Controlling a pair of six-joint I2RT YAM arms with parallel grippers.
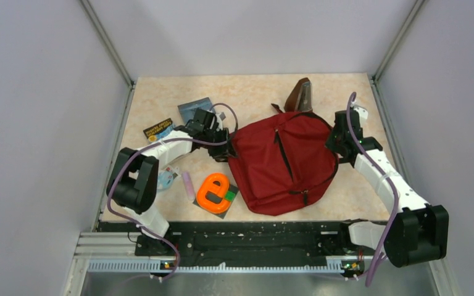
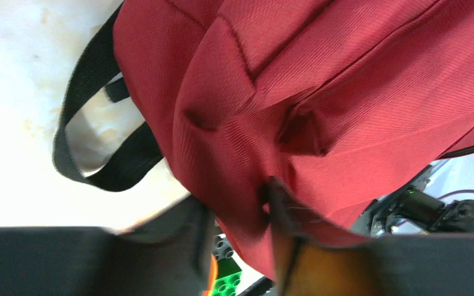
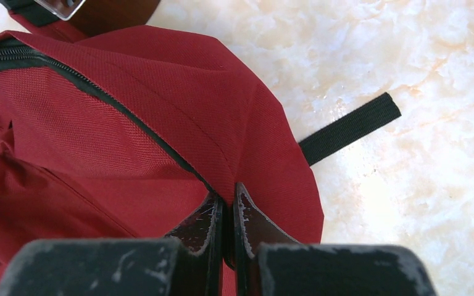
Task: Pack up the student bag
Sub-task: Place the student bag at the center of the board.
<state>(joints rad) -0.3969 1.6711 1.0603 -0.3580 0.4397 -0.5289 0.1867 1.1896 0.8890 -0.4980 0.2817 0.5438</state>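
Seen from above, the student bag (image 1: 284, 163) lies right of the table (image 1: 160, 105) centre, front up. Its long axis runs left to right, top toward the right. The left gripper (image 1: 221, 148) is at its left edge and the right gripper (image 1: 335, 140) at its far right corner. In the left wrist view, the jaws straddle a red fold; whether they grip it is unclear. In the right wrist view, the jaws are pinched shut on the bag's edge.

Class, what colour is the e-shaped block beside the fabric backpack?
Bright orange; the e-shaped plastic block shows best from the top camera.
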